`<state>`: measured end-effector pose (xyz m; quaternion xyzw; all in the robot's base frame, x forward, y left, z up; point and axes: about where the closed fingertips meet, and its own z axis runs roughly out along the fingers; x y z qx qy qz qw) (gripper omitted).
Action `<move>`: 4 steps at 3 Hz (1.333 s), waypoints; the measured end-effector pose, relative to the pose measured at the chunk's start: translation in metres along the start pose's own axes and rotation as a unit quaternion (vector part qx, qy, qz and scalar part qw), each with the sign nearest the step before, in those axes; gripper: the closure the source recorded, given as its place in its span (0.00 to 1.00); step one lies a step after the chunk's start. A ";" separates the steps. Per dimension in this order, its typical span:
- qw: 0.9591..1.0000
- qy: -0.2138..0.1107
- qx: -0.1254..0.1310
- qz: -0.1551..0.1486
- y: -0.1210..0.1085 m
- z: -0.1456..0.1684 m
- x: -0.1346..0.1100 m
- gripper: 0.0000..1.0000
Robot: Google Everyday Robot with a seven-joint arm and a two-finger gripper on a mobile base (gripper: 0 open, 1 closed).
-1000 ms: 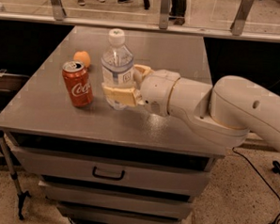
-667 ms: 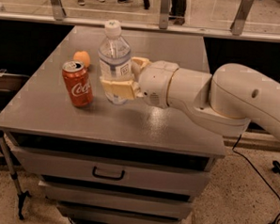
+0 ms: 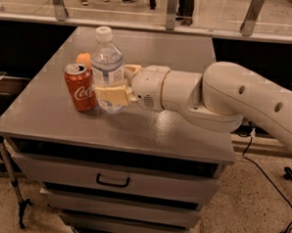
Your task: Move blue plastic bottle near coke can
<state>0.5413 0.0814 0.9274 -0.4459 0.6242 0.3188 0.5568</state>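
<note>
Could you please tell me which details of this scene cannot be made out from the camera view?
- Orange fruit: partly hidden behind the coke can and blue plastic bottle.
- Gripper, clasping the bottle: its far finger is partly hidden behind the bottle.
- Whether bottle and can touch: they overlap in this view.
- Arm: cut off at the right edge.

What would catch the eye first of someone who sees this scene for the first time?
The large white arm reaches in from the right across the grey table, and its gripper is closed on the blue plastic bottle at the table's left side. Close beside the bottle, on its left, stands the red coke can, with a small orange fruit behind them.
</note>
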 end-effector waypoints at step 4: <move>1.000 -0.003 -0.020 0.021 0.016 0.033 0.028 0.82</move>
